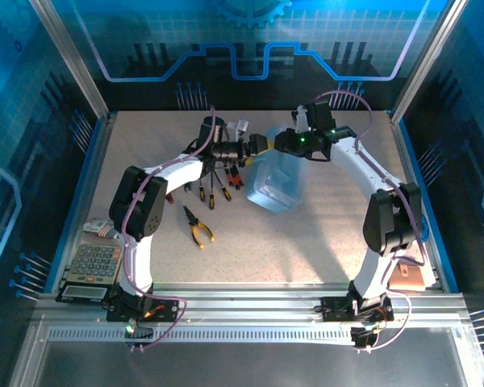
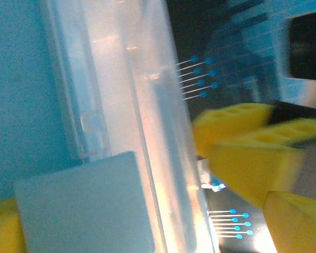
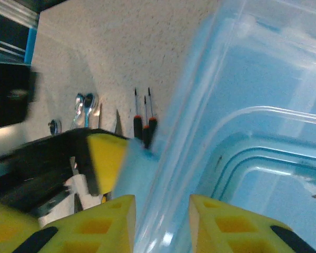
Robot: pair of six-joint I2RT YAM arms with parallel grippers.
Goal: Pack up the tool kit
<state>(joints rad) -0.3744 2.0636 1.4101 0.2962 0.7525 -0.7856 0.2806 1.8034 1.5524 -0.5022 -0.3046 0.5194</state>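
Top view, centre: right gripper point(image 1: 274, 145) narrow, pinching tool kit box point(image 1: 276, 187) upper rim. Left gripper point(image 1: 260, 144) wide, alongside. Pliers point(image 1: 199, 229) lower left, nearer left arm.

Left of the translucent pale-blue plastic box point(image 1: 276, 192) lie small screwdrivers point(image 1: 214, 192), then yellow-handled pliers point(image 1: 198, 226), nearer; grey calculator point(image 1: 94, 264) farthest.

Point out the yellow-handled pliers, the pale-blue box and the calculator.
pliers point(image 1: 197, 227): top external view, where the yellow handles meet the pivot.
box point(image 1: 273, 192): top external view, on its translucent side.
calculator point(image 1: 94, 262): top external view, on the keypad.
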